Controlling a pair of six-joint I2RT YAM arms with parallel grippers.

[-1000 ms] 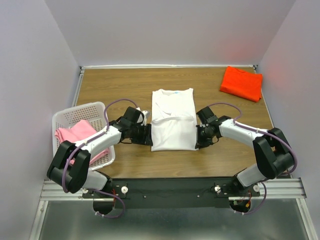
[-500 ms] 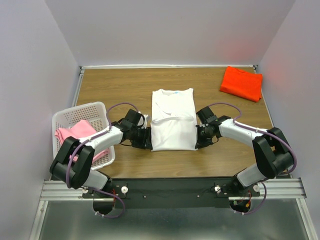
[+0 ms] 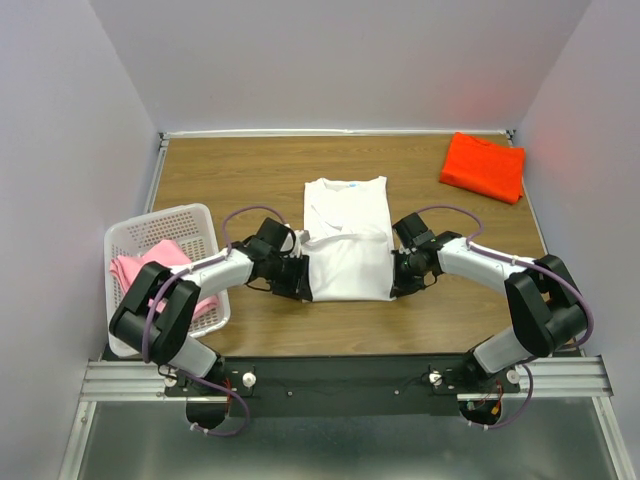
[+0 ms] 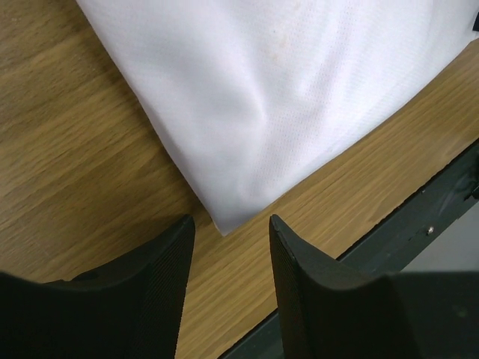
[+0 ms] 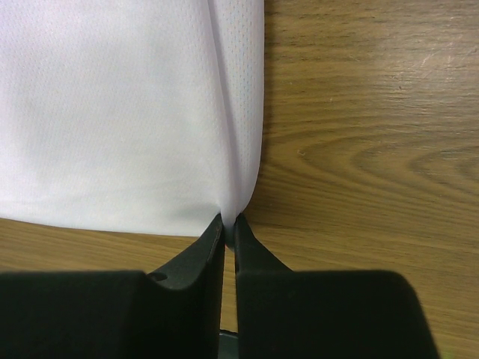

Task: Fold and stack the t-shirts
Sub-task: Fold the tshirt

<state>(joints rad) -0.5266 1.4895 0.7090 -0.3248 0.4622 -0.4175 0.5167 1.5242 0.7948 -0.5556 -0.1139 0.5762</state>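
- At the left edge of the wooden table [image 3: 230,170] sits a white lattice basket [image 3: 128,240], with a pink t-shirt [image 3: 150,268] heaped loosely inside it.
- The left gripper [image 4: 228,228] lies low over the wood at the near left corner of the white t-shirt [image 3: 348,245]. Its jaws stand partly apart, and the tip of the cloth's corner pokes into the gap between them. Nothing is clamped.
- The white t-shirt rests flat at the table's centre, folded into a tall rectangle. Its collar points toward the far edge and a sleeve crease runs across its middle.
- The right gripper [image 5: 230,224] meets the same shirt at its near right corner. Its jaws are drawn almost together, pinching the folded edge of white cloth between their tips.
- An orange-red t-shirt [image 3: 483,166] lies folded at the table's far right corner, well apart from the white one and from both arms.
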